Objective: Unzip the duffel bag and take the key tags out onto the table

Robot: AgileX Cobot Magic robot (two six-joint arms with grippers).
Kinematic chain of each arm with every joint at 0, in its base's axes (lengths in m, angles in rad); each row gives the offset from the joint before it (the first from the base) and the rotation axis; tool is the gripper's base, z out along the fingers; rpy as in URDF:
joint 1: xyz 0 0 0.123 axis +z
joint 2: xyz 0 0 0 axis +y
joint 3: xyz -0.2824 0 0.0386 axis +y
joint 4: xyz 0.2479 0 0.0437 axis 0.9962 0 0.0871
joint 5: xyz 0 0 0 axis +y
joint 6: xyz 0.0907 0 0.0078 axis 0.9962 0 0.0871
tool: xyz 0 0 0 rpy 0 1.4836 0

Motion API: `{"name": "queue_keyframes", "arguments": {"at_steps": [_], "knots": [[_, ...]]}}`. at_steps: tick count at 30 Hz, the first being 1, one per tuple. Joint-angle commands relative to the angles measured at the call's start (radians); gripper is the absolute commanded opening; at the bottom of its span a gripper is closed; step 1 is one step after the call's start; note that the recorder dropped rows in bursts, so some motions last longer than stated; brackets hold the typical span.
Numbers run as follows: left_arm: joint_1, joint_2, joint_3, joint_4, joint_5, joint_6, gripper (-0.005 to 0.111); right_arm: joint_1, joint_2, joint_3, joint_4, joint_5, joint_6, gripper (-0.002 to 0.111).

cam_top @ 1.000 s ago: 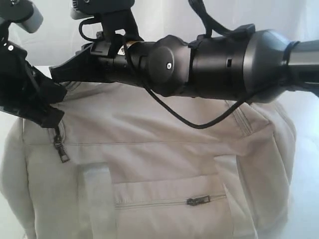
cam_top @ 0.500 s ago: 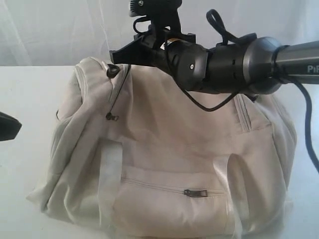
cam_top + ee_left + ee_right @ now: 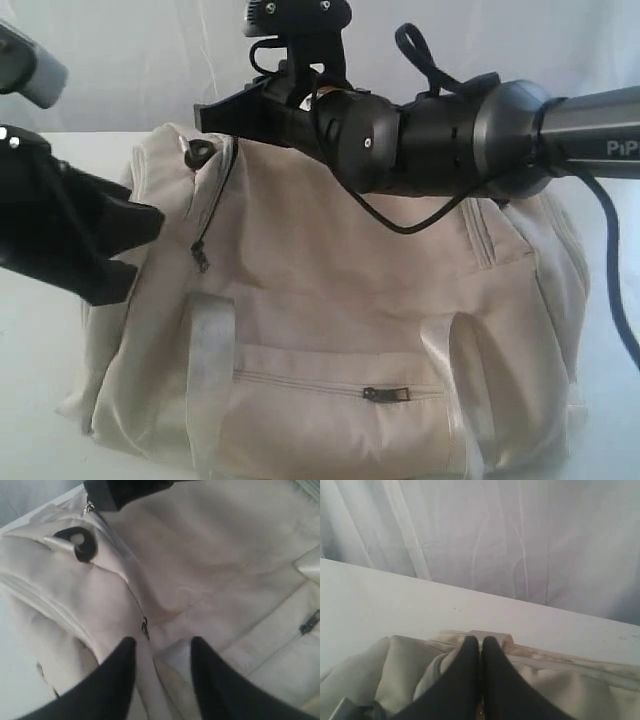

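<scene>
White table (image 3: 380,595) carries the duffel bag (image 3: 330,300), where our left pincer (image 3: 162,642) has returned, tips apart, while our right pincer (image 3: 480,642) stays pressed together atop; key tags unseen, so we judge unzipping remains.

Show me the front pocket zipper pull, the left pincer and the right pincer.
front pocket zipper pull (image 3: 385,394), exterior view, middle of the pull.
left pincer (image 3: 162,646), left wrist view, midway between fingertips.
right pincer (image 3: 480,641), right wrist view, midway between fingertips.
</scene>
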Motion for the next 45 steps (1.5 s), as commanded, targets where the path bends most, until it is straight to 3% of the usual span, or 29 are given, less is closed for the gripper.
{"name": "queue_keyframes", "arguments": {"at_steps": [1, 6, 11, 20, 23, 28, 29, 35, 37, 40, 43, 45], "knots": [[-0.006, 0.095, 0.006, 0.029, -0.115, -0.016, 0.078, 0.032, -0.027, -0.005, -0.003, 0.006, 0.009, 0.000], [-0.006, 0.211, 0.006, 0.029, -0.127, -0.016, 0.065, 0.057, -0.076, -0.005, -0.003, 0.011, 0.009, 0.000], [-0.006, 0.311, 0.006, 0.029, -0.152, -0.021, 0.065, 0.062, -0.134, -0.005, -0.012, 0.031, 0.007, 0.000], [-0.006, 0.456, 0.006, 0.034, -0.073, -0.065, 0.063, 0.062, -0.171, -0.005, -0.054, 0.109, -0.026, 0.000], [-0.006, 0.478, 0.006, 0.079, -0.069, -0.088, 0.047, 0.062, -0.171, -0.003, -0.054, 0.129, -0.035, 0.000], [-0.006, 0.483, 0.006, 0.174, 0.005, -0.106, 0.002, 0.062, -0.171, -0.001, -0.054, 0.148, -0.126, 0.000], [-0.006, 0.483, 0.006, 0.189, 0.023, -0.106, 0.000, 0.062, -0.171, -0.001, -0.054, 0.158, -0.156, 0.000], [-0.006, 0.472, 0.006, 0.313, 0.110, -0.213, 0.000, 0.062, -0.175, -0.001, -0.054, 0.276, -0.318, 0.004], [-0.006, 0.462, 0.006, 0.360, 0.140, -0.257, 0.000, 0.058, -0.184, -0.001, -0.054, 0.302, -0.318, 0.013], [-0.006, 0.446, 0.006, 0.405, 0.194, -0.298, 0.002, 0.043, -0.211, -0.001, -0.061, 0.338, -0.318, 0.036], [-0.006, 0.432, 0.006, 0.432, 0.240, -0.327, 0.018, 0.013, -0.253, -0.001, -0.066, 0.409, -0.313, 0.063], [-0.006, 0.428, 0.006, 0.436, 0.241, -0.339, 0.035, -0.007, -0.274, -0.001, -0.066, 0.483, -0.305, 0.066]]}}
